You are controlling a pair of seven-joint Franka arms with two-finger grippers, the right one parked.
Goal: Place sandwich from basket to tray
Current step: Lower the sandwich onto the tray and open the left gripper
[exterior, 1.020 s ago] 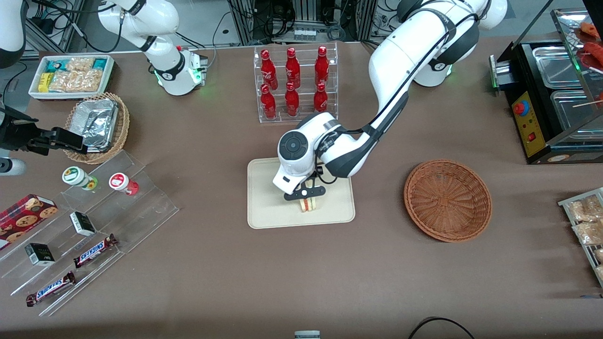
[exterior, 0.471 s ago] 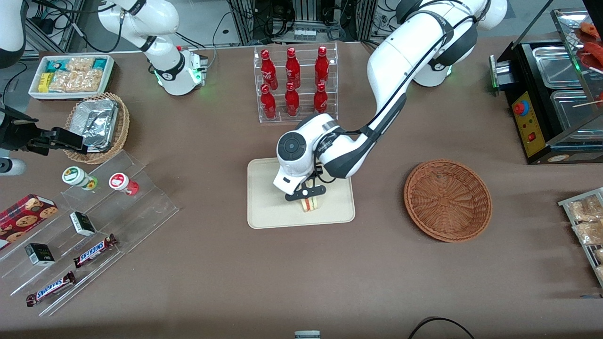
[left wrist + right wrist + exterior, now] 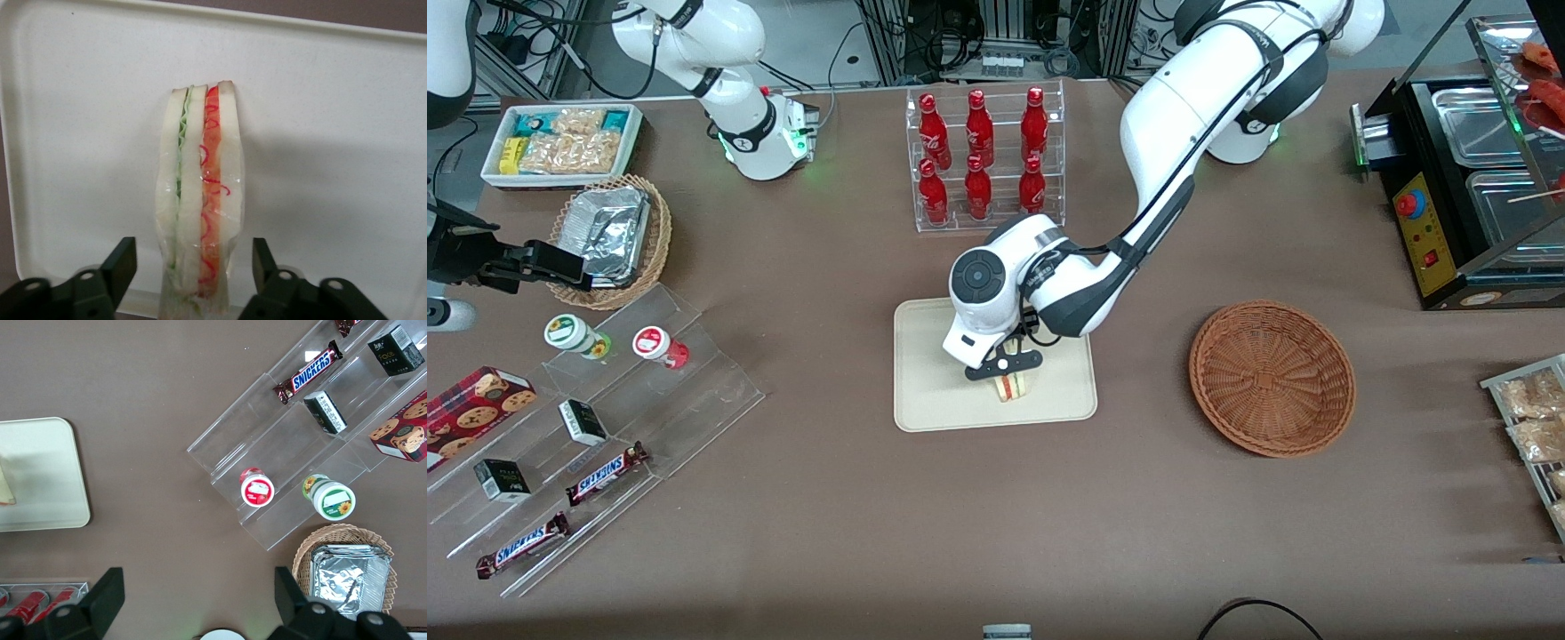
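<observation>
The sandwich (image 3: 200, 200) stood on edge on the tray (image 3: 934, 391), well apart from the empty basket (image 3: 1272, 378) toward the working arm's end of the table (image 3: 996, 516). The gripper (image 3: 193, 273) hung just above the sandwich with its fingers (image 3: 120, 263) apart, one on each side and clear of the bread, so the release step looked done. The next move probably called for a straight lift off the tray without brushing the sandwich over.
</observation>
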